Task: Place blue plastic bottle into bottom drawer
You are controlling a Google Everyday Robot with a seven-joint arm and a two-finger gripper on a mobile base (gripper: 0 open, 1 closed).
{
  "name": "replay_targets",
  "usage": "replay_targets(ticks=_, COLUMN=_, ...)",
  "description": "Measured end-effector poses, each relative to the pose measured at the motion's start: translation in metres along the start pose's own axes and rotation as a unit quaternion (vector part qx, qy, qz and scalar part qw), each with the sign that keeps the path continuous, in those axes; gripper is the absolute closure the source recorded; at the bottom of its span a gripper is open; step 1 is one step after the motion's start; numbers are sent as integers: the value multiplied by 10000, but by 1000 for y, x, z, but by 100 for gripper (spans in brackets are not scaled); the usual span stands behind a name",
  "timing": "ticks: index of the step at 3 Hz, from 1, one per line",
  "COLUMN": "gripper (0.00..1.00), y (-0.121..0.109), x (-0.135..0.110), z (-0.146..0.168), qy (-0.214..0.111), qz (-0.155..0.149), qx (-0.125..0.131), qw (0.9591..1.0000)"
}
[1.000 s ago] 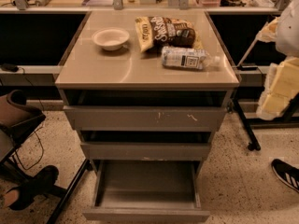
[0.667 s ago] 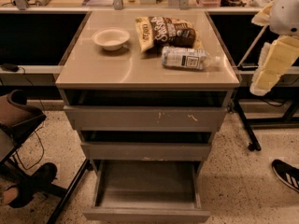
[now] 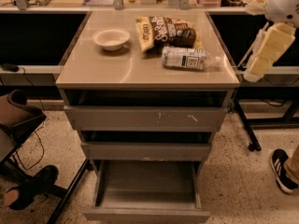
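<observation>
On top of the grey cabinet [image 3: 117,71] we see the blue plastic bottle [image 3: 189,58] lying on its side near the right edge, with its white cap pointing right. Just behind it, touching or nearly so, lies a brown and yellow snack bag [image 3: 166,31], and a small white bowl [image 3: 111,38] sits well to the left. Below, the top drawer [image 3: 145,118] and the middle drawer [image 3: 145,150] stand slightly open. The bottom drawer [image 3: 147,215] is pulled out much farther, and we see only its bare grey floor. Off the cabinet's right side, the gripper [image 3: 264,52] hangs in the air well above the level of the top, apart from the bottle. It is fully open, and we see nothing in its hold. A dark shoe [image 3: 282,170] rests on the speckled floor at the lower right.
</observation>
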State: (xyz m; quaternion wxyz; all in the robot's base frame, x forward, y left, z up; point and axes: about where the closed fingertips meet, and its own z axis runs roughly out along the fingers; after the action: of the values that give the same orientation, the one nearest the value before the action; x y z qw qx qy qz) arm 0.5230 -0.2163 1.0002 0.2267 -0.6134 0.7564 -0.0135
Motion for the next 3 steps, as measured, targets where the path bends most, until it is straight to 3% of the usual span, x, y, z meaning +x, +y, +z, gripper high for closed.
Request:
replay_targets(ticks=2, gripper=0, y=-73, x=-80, z=55, qy=-917, qz=-717, qx=-452, qw=9922)
replay_targets(ticks=3, gripper=0, y=-98, x=-99, z=82, qy=-1134, qz=-781, qx=-589, qw=9887)
